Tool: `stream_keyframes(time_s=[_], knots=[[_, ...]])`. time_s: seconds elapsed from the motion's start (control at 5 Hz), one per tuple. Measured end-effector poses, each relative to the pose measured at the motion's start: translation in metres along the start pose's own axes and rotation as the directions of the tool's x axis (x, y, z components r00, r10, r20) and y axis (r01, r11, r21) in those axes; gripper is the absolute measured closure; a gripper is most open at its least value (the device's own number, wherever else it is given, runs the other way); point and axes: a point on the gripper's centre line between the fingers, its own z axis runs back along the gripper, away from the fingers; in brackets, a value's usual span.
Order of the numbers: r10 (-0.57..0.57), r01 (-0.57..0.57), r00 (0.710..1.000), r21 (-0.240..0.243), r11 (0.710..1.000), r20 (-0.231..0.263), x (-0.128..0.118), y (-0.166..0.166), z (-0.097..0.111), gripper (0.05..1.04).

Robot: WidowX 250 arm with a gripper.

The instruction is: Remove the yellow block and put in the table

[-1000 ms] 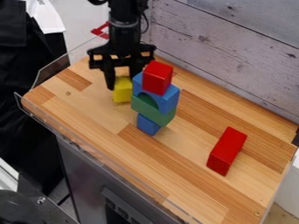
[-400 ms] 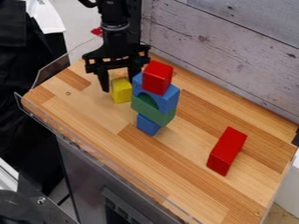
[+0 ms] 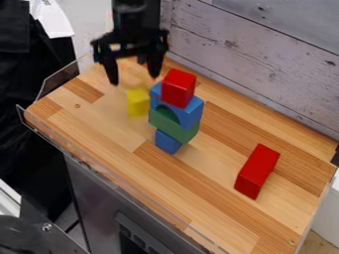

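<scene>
My gripper (image 3: 135, 79) hangs over the back left of the wooden table (image 3: 99, 116), its two fingers spread wide and nothing between them. Just below and in front of the fingertips, the yellow block (image 3: 138, 102) stands on the table. It is close to the left side of the block stack; whether the two touch I cannot tell.
The stack has a small blue block (image 3: 167, 142) at the bottom, then a green block (image 3: 172, 125), a blue arch (image 3: 192, 111) and a red block (image 3: 179, 88) on top. A long red block (image 3: 257, 171) lies at the right. A wall (image 3: 265, 59) runs behind.
The gripper has risen off the yellow block, and its fingers no longer flank it. The yellow block has hardly shifted, and the stack stands as before.
</scene>
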Motion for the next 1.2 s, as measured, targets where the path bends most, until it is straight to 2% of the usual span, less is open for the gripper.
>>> stream_keyframes(time_s=[0.2,0.4,0.6,0.8,1.0,1.2], knots=[[-0.058,0.06,0.997,-0.034,0.998,0.057,0.008,-0.015,0.047,0.083],[-0.198,0.201,0.978,-0.041,0.979,0.07,0.004,-0.032,0.074,0.083],[-0.383,0.383,0.923,0.006,0.924,0.025,-0.018,-0.045,0.085,0.083],[-0.534,0.534,0.846,0.019,0.845,-0.019,-0.049,-0.062,0.088,0.083],[-0.622,0.623,0.782,0.051,0.78,-0.036,-0.07,-0.08,0.096,0.083],[-0.665,0.668,0.744,0.044,0.743,-0.069,-0.083,-0.086,0.09,0.083]])
